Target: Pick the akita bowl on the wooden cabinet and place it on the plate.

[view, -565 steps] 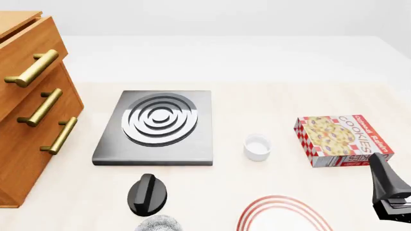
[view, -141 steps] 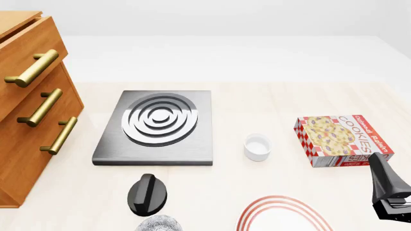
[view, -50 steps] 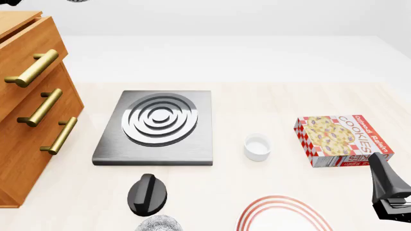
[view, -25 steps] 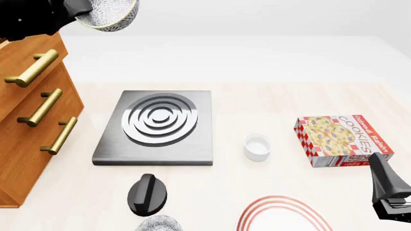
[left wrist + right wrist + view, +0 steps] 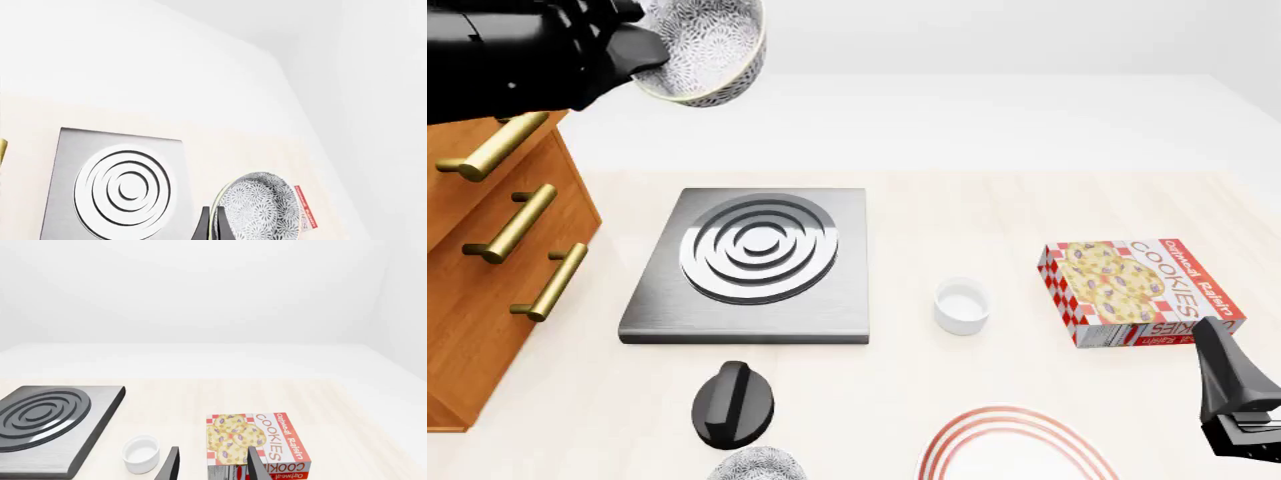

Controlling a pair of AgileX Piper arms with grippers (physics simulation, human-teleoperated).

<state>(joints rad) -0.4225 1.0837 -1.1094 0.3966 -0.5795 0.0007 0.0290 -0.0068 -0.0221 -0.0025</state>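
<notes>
Akita bowl (image 5: 705, 50) pinched at rim in closed left jaws (image 5: 647, 62), high beyond plate (image 5: 1014, 445); best carried level, lowered centred; right jaws (image 5: 212, 465) apart, empty.

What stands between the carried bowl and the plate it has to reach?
Nothing visible blocks it. The left gripper holds the bowl in the air beside the cabinet, and the plate lies bare at the near edge. On the table between them sit the stove burner and small cup, both low.
</notes>
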